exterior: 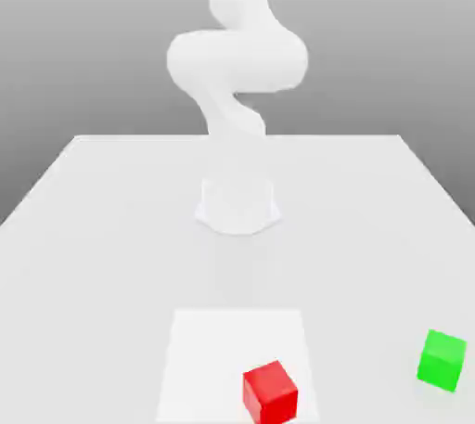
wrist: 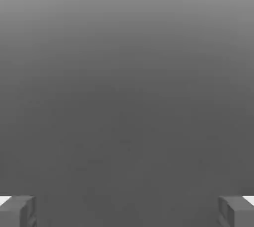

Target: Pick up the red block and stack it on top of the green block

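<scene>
- The gripper [wrist: 127, 212] stands wide, its two fingers [wrist: 27, 211] far apart with nothing between them; the step in hand, as I judge it, is reaching for the red block [exterior: 270, 394].
- The red block sits on the pale square sheet [exterior: 223, 339], by the sheet's near corner on the exterior view's right, well away from the tabletop's [exterior: 102, 246] far edge.
- Bring the hand over the block first, high and pointing straight down, then lower it; a slanting approach could knock the cube.
- The cube lies turned against the sheet's edges, so rotate the wrist until the fingers face two opposite sides; gripping across corners would probably twist it.
- Keep that wide spread until the fingers straddle the block, then close evenly about its middle.
- Lift clear before travelling: the green block [exterior: 442, 360] rests toward the tabletop's side edge on the exterior view's right, and a low carry might shove it.
</scene>
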